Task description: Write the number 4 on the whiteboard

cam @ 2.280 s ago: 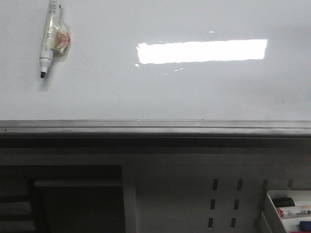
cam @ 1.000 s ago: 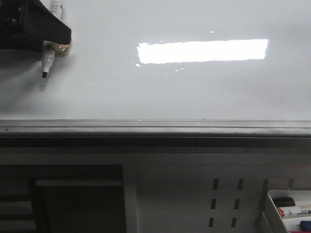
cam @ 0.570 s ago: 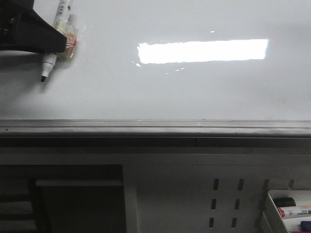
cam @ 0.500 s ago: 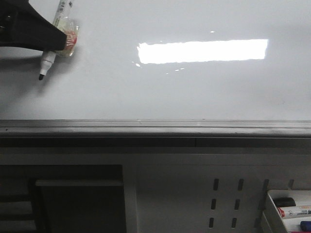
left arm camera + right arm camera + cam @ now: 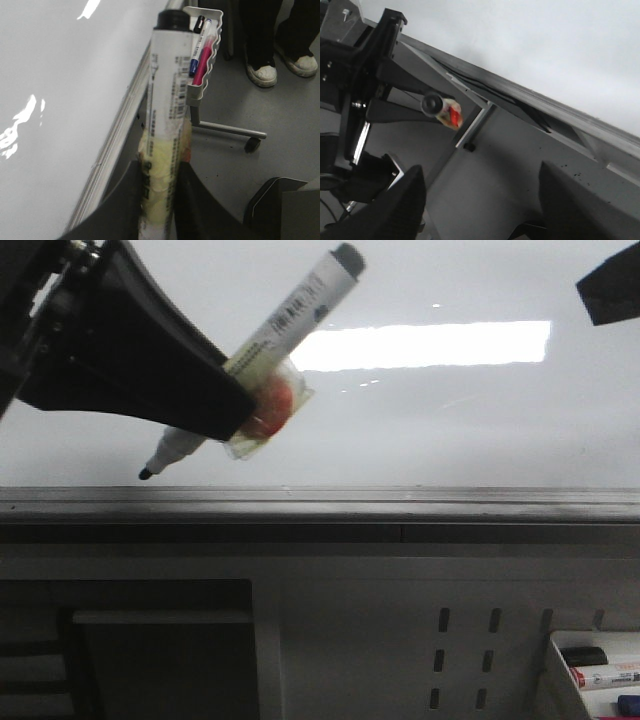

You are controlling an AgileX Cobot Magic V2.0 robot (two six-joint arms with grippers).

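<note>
The whiteboard (image 5: 430, 430) fills the upper front view, glossy, with a bright glare bar and a grey metal lower edge (image 5: 400, 502). The number 4 is out of view; the board surface that shows is unmarked. My left gripper (image 5: 235, 408) is shut on a white marker (image 5: 290, 315) wrapped in a yellowish tape wad with a red spot. The marker is tilted, its black tip (image 5: 146, 474) low near the board's lower edge. In the left wrist view the fingers (image 5: 131, 190) clamp the marker (image 5: 165, 90). My right gripper (image 5: 480, 200) is open and holds nothing; a dark part of it (image 5: 610, 288) shows at top right.
Below the board is a grey perforated panel (image 5: 470, 650). A white tray (image 5: 556, 665) with several markers hangs at its lower right, also seen as the tray (image 5: 212, 45) beside the board's wheeled foot (image 5: 250, 142). A person's shoes (image 5: 262, 75) stand on the floor.
The left gripper closed on the marker at the board's upper left, then carried it right and down toward the camera, tilting it more. Part of the right gripper came into view at top right.
</note>
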